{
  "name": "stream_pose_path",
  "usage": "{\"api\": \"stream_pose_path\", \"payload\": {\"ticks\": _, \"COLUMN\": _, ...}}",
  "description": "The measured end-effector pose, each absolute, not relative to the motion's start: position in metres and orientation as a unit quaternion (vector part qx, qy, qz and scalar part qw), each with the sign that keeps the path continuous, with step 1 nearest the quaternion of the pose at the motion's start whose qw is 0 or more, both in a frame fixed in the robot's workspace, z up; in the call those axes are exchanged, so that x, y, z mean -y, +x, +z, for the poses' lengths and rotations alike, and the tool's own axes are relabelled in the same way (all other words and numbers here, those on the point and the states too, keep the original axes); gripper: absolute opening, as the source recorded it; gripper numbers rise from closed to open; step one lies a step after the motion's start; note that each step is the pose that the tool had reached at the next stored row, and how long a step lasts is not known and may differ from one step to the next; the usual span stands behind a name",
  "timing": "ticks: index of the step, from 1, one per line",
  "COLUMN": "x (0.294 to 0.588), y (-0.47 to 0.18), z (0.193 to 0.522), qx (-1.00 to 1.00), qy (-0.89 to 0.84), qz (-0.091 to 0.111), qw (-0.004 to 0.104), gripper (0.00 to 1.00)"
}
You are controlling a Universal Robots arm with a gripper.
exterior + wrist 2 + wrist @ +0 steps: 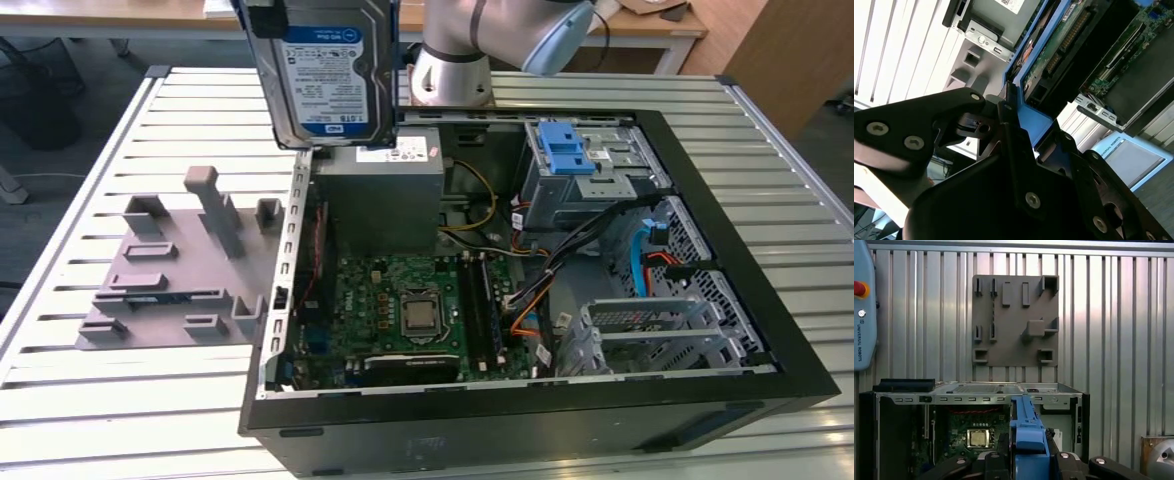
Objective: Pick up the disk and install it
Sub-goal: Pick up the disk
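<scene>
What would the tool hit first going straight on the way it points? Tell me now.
Likely the grey metal power-supply box inside the open black computer case, met first by the silver hard disk with blue rails that the tool clamps; depth is unclear.

Robotics lab or assembly workshop — slatted metal workbench (120, 410), opened computer case (534, 425) on top, grey fixture plate (160, 270) just beside, robot arm (454, 70) mounted at far edge, wooden desks (654, 35) beyond, control pendant (863, 315) with red button.
</scene>
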State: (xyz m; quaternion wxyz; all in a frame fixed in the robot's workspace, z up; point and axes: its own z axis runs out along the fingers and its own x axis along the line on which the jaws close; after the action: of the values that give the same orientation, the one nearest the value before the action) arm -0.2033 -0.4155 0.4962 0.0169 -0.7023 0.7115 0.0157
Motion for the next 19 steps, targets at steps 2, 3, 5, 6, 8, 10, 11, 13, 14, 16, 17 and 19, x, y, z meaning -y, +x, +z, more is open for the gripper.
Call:
{"api": "stream_pose_path", "payload": {"ticks": 2, "x": 0.416, "y": -0.201, "z": 0.496, "qx": -0.712, "qy": -0.702, "qz": 0.016, "qw": 0.017, "gripper": 0.36}}
{"api": "stream_pose_path", "payload": {"ticks": 3, "x": 0.417, "y": -0.200, "z": 0.496, "qx": -0.712, "qy": -0.702, "qz": 0.016, "qw": 0.017, "gripper": 0.36}}
{"api": "stream_pose_path", "payload": {"ticks": 5, "x": 0.418, "y": -0.198, "z": 0.496, "qx": -0.712, "qy": -0.702, "qz": 0.016, "qw": 0.017, "gripper": 0.36}}
{"api": "stream_pose_path", "payload": {"ticks": 6, "x": 0.418, "y": -0.198, "z": 0.496, "qx": -0.712, "qy": -0.702, "qz": 0.016, "qw": 0.017, "gripper": 0.36}}
{"api": "stream_pose_path", "payload": {"ticks": 8, "x": 0.419, "y": -0.196, "z": 0.496, "qx": -0.712, "qy": -0.702, "qz": 0.016, "qw": 0.017, "gripper": 0.36}}
{"api": "stream_pose_path", "payload": {"ticks": 10, "x": 0.420, "y": -0.194, "z": 0.496, "qx": -0.712, "qy": -0.702, "qz": 0.016, "qw": 0.017, "gripper": 0.36}}
{"api": "stream_pose_path", "payload": {"ticks": 11, "x": 0.420, "y": -0.193, "z": 0.496, "qx": -0.712, "qy": -0.702, "qz": 0.016, "qw": 0.017, "gripper": 0.36}}
{"api": "stream_pose_path", "payload": {"ticks": 13, "x": 0.420, "y": -0.192, "z": 0.496, "qx": -0.712, "qy": -0.702, "qz": 0.016, "qw": 0.017, "gripper": 0.36}}
{"api": "stream_pose_path", "payload": {"ticks": 14, "x": 0.420, "y": -0.191, "z": 0.496, "qx": -0.712, "qy": -0.702, "qz": 0.016, "qw": 0.017, "gripper": 0.36}}
{"api": "stream_pose_path", "payload": {"ticks": 16, "x": 0.421, "y": -0.190, "z": 0.496, "qx": -0.712, "qy": -0.702, "qz": 0.016, "qw": 0.017, "gripper": 0.36}}
{"api": "stream_pose_path", "payload": {"ticks": 17, "x": 0.421, "y": -0.189, "z": 0.496, "qx": -0.712, "qy": -0.702, "qz": 0.016, "qw": 0.017, "gripper": 0.36}}
{"api": "stream_pose_path", "payload": {"ticks": 19, "x": 0.421, "y": -0.188, "z": 0.496, "qx": -0.712, "qy": -0.702, "qz": 0.016, "qw": 0.017, "gripper": 0.36}}
